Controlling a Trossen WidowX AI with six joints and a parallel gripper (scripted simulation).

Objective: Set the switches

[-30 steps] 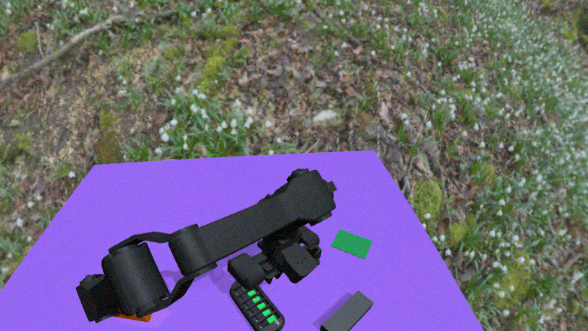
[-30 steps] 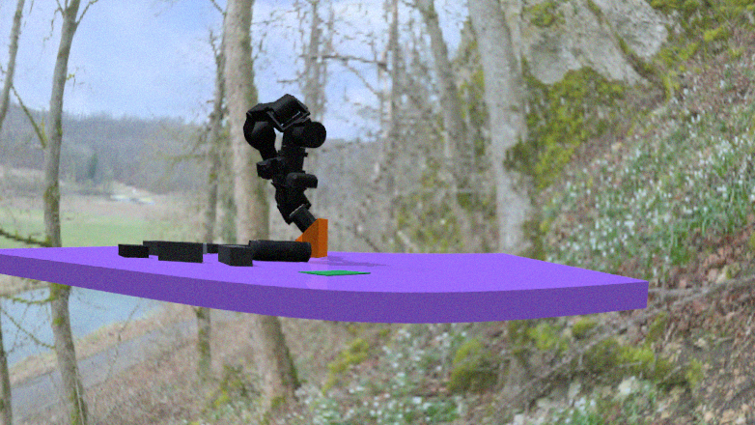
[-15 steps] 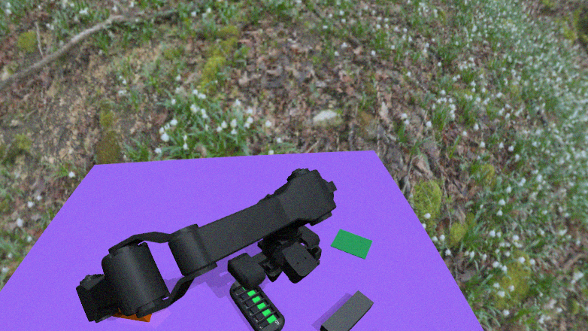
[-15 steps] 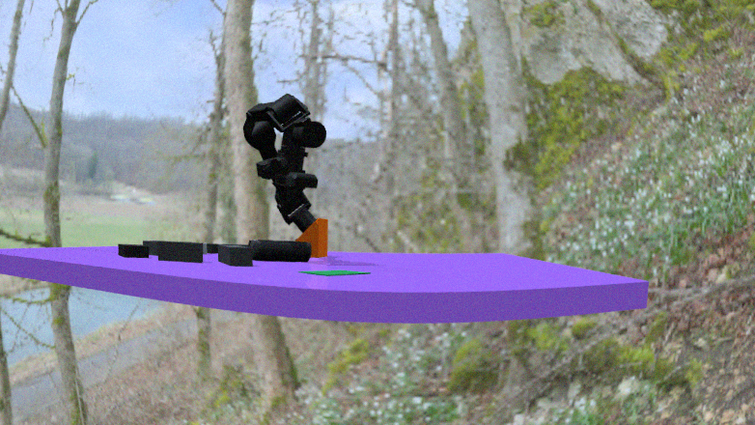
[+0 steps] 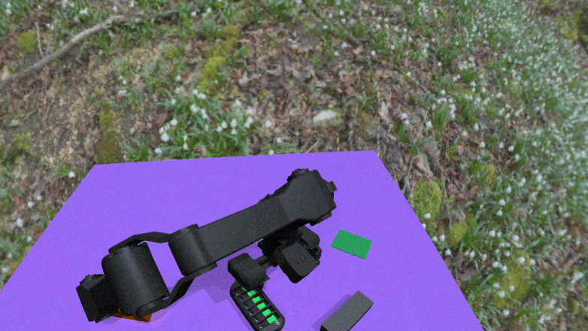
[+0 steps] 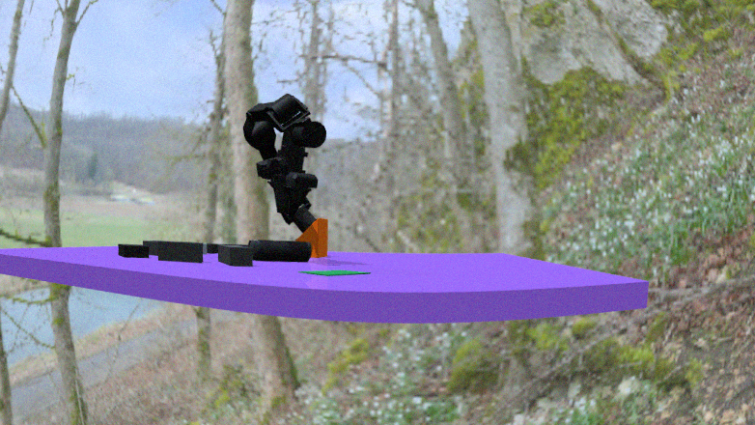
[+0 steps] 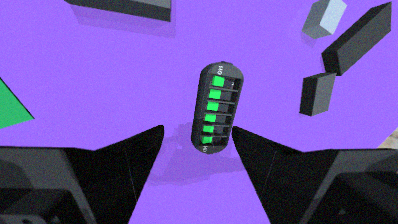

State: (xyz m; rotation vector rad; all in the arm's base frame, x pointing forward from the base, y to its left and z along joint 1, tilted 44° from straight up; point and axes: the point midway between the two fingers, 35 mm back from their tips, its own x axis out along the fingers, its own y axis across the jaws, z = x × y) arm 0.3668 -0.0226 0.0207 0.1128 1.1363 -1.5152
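Note:
The dark grey controller unit (image 5: 257, 304) (image 6: 279, 250) (image 7: 223, 107) lies on its base on the bench (image 5: 164, 197) (image 6: 448, 271) (image 7: 100, 75). Its six rockers face up, each with a green end showing on the left in the wrist view. Which ends are pressed down is too fine to tell. The underside label is hidden. My gripper (image 6: 289, 219) (image 7: 198, 129) is open and empty, raised above the unit. In the wrist view the unit's lower end appears between the fingertips, nearer the right one. In the top view the gripper hides the unit's far end.
A green flat card (image 5: 351, 244) (image 6: 335, 272) (image 7: 12, 106) lies to one side. A dark block (image 5: 347, 311) (image 7: 125, 7) lies near the unit. A light grey block (image 7: 332, 15), a long dark block (image 7: 360, 40) and a small dark block (image 7: 317, 94) lie beyond. An orange wedge (image 6: 320, 238) stands at the arm's foot.

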